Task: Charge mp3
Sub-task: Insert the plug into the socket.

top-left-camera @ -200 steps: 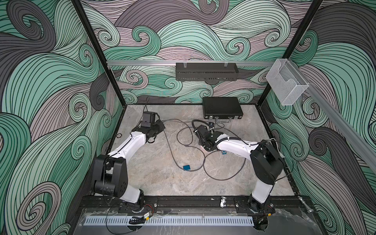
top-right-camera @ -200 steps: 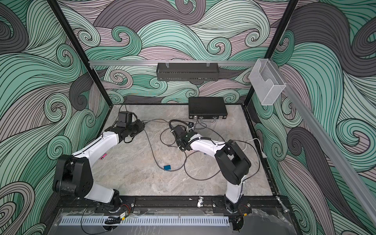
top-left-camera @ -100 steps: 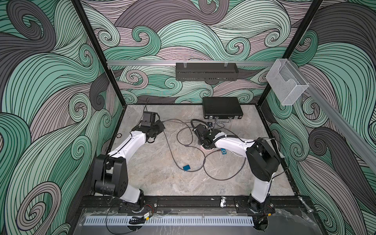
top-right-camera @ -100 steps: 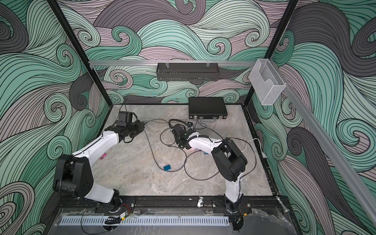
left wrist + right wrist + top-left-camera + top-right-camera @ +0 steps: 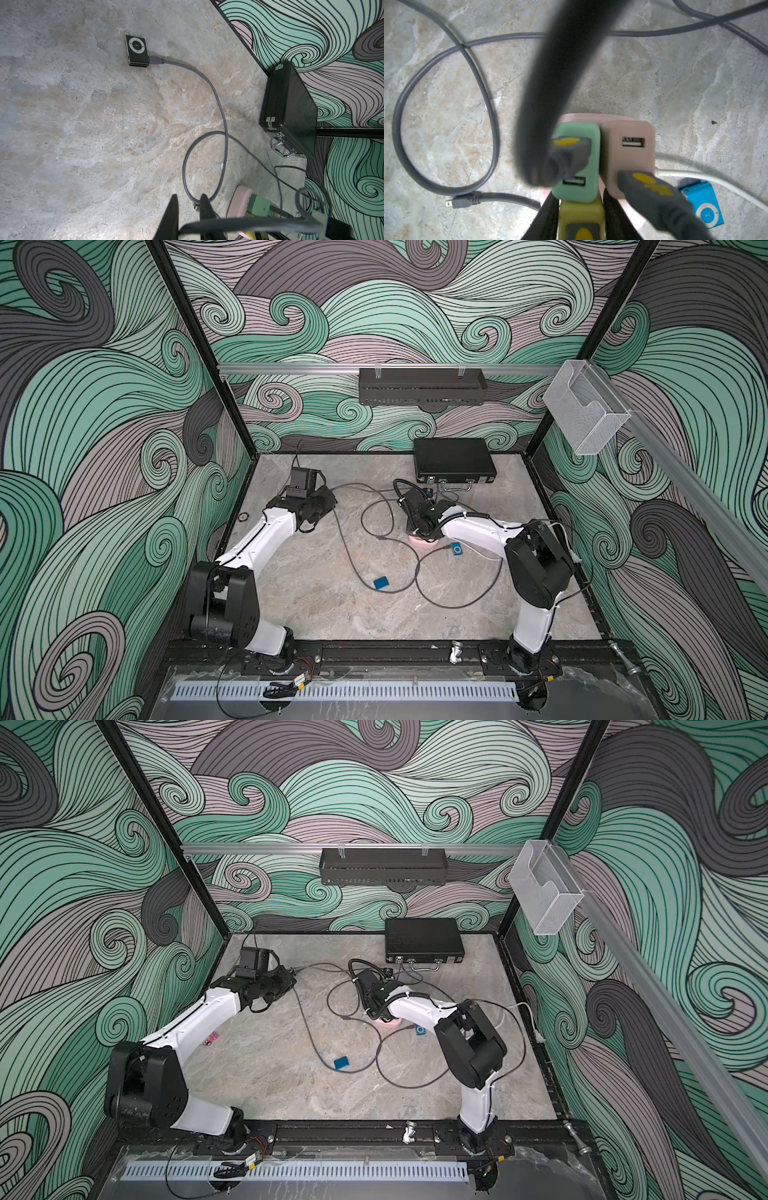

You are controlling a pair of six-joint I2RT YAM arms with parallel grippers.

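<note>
The right claw [image 5: 580, 207] is down over a pink power strip [image 5: 583, 117]. Its two fingers [image 5: 548, 218] sit close against either side of a yellow charger block [image 5: 581, 215], but I cannot tell whether they squeeze it. Just ahead of the claw the strip also holds a green block [image 5: 577, 193] and a tan block [image 5: 628, 158], each with a grey plug in one socket. The blue mp3 player [image 5: 702, 204] lies on the floor just beside this claw, past the tan block. The left claw [image 5: 188, 202] stands narrowly apart and grips nothing. A grey cable [image 5: 218, 99] plugged into a black mp3 player [image 5: 137, 51] well ahead of it loops back beside its tips. Far beyond both claws a black case [image 5: 455, 460] sits shut. Above the case hangs a wire basket [image 5: 422, 385] with its contents hidden, and a clear bin [image 5: 582, 410] hangs on the side rail.
</note>
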